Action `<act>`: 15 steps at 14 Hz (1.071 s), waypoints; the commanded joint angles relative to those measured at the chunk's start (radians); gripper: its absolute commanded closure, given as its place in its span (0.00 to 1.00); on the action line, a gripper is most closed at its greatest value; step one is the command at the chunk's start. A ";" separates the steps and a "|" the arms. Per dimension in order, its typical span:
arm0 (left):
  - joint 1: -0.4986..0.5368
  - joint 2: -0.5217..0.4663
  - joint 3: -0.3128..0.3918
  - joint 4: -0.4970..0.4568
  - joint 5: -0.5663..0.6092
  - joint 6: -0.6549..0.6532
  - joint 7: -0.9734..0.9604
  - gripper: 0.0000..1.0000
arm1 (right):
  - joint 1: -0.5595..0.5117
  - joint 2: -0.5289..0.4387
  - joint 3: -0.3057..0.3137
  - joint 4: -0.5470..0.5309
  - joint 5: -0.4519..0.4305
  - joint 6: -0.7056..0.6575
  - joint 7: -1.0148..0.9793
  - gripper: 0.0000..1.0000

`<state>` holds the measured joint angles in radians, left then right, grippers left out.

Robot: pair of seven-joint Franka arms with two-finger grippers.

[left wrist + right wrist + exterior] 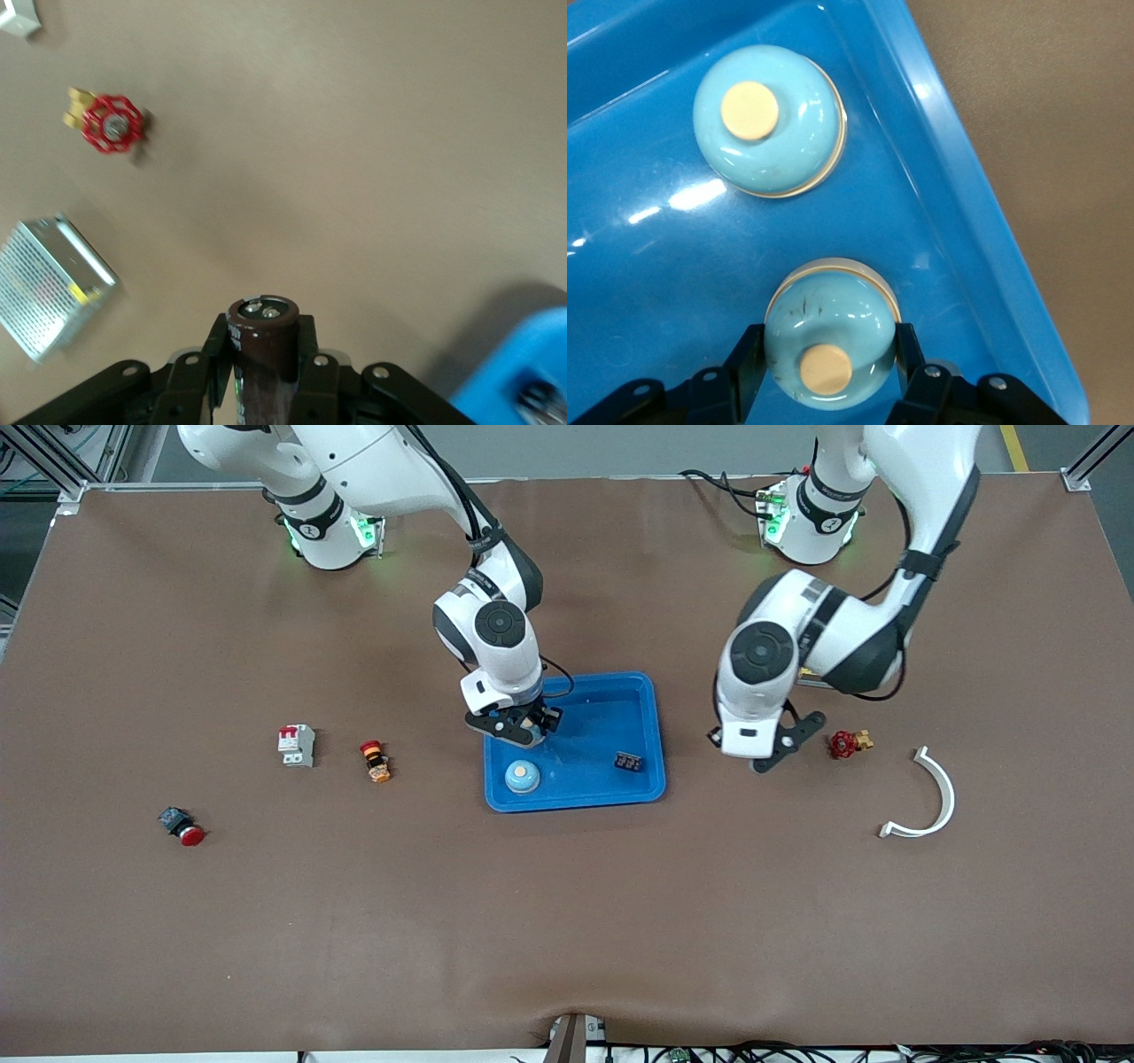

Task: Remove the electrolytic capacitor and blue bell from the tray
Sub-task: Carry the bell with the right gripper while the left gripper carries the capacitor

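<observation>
1. Starting at the right arm's end of the brown table [266, 921]: a red-capped push button [182, 826], then a white breaker with red levers [296, 745], then a small orange-and-red switch [376, 761].
2. Next, the right gripper [830, 354] is clamped on a pale blue dome bell with a cream button [828, 341], low in the blue plastic tray [638, 691]; a second pale blue bell [522, 776] sits in the tray, nearer the front camera, alongside a small black connector block [629, 761].
3. Then the left gripper [264, 359], over bare table between the tray and a red-handled brass valve [848, 742], is closed on a dark brown cylindrical capacitor [262, 354].
4. Last, a white curved plastic strip [930, 802].
</observation>
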<state>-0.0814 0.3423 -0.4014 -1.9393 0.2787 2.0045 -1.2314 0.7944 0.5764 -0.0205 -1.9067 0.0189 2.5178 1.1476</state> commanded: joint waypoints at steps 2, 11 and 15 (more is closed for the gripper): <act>0.104 -0.043 -0.008 -0.092 -0.016 0.003 0.137 1.00 | 0.008 0.003 -0.006 0.102 -0.005 -0.172 0.004 1.00; 0.259 -0.042 -0.007 -0.326 0.126 0.267 0.216 1.00 | -0.141 -0.133 -0.009 0.265 0.036 -0.652 -0.455 1.00; 0.284 -0.029 -0.005 -0.360 0.139 0.305 0.216 1.00 | -0.245 -0.219 -0.013 0.244 0.019 -0.728 -0.713 1.00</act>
<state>0.1887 0.3412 -0.3999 -2.2643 0.4007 2.2770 -1.0219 0.5967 0.4141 -0.0434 -1.6223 0.0359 1.8091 0.5445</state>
